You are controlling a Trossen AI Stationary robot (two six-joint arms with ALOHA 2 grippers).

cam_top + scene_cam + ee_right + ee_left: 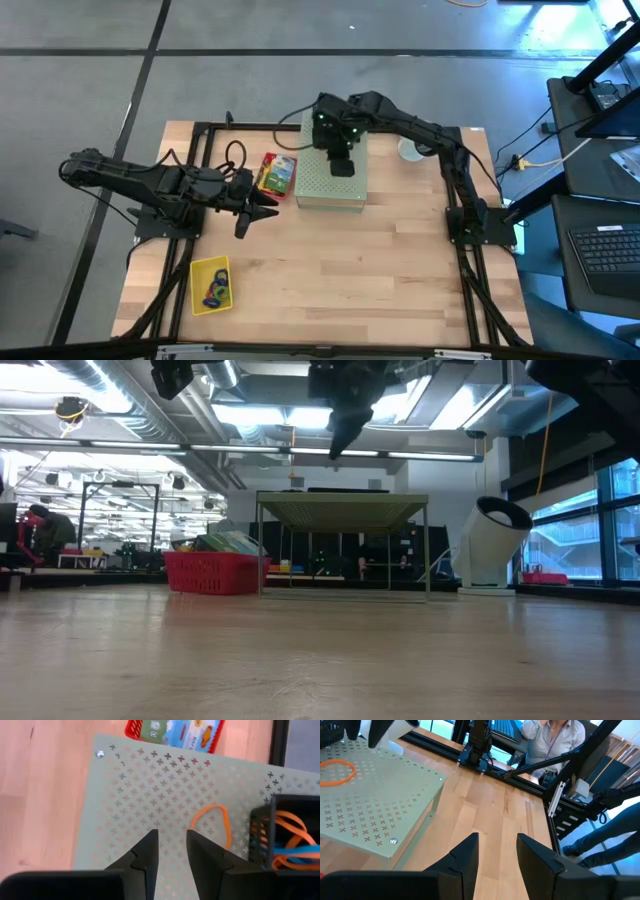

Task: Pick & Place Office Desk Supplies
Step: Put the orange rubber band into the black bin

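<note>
A red basket [212,573] sits left of the pale green perforated box [343,510] on the table [320,660].

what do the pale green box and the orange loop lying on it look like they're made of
Pale green box: probably painted sheet metal, matte, given its thin flat top, punched cross holes and corner screw. Orange loop: likely rubber, a thin limp band lying in an uneven curve.

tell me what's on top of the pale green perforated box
A loose orange rubber band lies on the perforated box, beside a black mesh container holding orange and blue bands; its bottom is hidden.
</note>
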